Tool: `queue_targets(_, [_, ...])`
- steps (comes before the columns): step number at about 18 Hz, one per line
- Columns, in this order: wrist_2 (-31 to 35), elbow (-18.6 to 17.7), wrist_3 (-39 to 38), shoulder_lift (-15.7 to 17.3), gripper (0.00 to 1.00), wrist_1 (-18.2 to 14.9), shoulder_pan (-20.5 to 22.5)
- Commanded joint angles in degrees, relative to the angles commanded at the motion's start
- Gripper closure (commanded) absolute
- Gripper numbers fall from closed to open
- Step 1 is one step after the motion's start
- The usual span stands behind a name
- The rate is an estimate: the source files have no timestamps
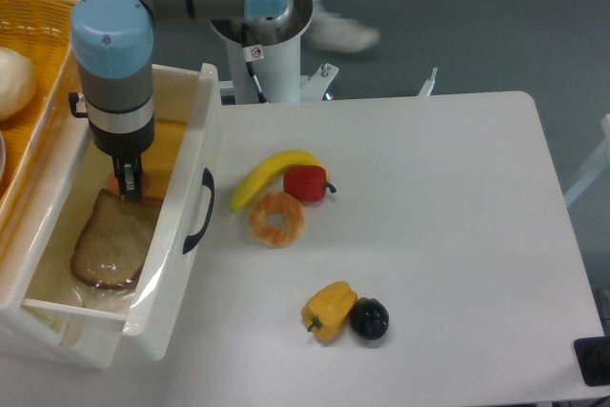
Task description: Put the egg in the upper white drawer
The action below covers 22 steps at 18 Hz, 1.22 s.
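Gripper (128, 183) reaches inside the upper white drawer (195, 154); grip state unclear, egg (114, 181) barely visible. Release low, beside the bread slice (112, 243).

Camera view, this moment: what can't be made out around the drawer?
- The egg: only a pink sliver shows beside the tool; the arm hides the rest.
- Tool open or shut: its fingers are too small and dark to tell.
- Upper white drawer: the back is hidden by the arm.
- Wicker basket: cut off by the left edge.
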<state>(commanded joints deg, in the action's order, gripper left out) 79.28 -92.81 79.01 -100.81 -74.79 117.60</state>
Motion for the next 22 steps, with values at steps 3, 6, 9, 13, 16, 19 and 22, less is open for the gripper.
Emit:
queue_targets(3, [0.1, 0.0, -0.2, 0.0, 0.76, 0.0, -0.3])
queue_targets(6, [0.1, 0.0, -0.2, -0.1, 0.76, -0.1, -0.3])
queue_targets(9, [0.1, 0.0, -0.3, -0.3, 0.76, -0.2, -0.3])
queue_targets(13, [0.1, -0.3, -0.4, -0.3, 0.75, -0.3, -0.3])
queue_targets(16, [0.1, -0.4, -0.4, -0.3, 0.73, -0.3, -0.3])
queue_targets(19, [0.1, -0.4, -0.4, -0.5, 0.73, -0.3, -0.4])
queue_targets(22, [0.1, -0.7, -0.4, -0.5, 0.73, -0.3, -0.4])
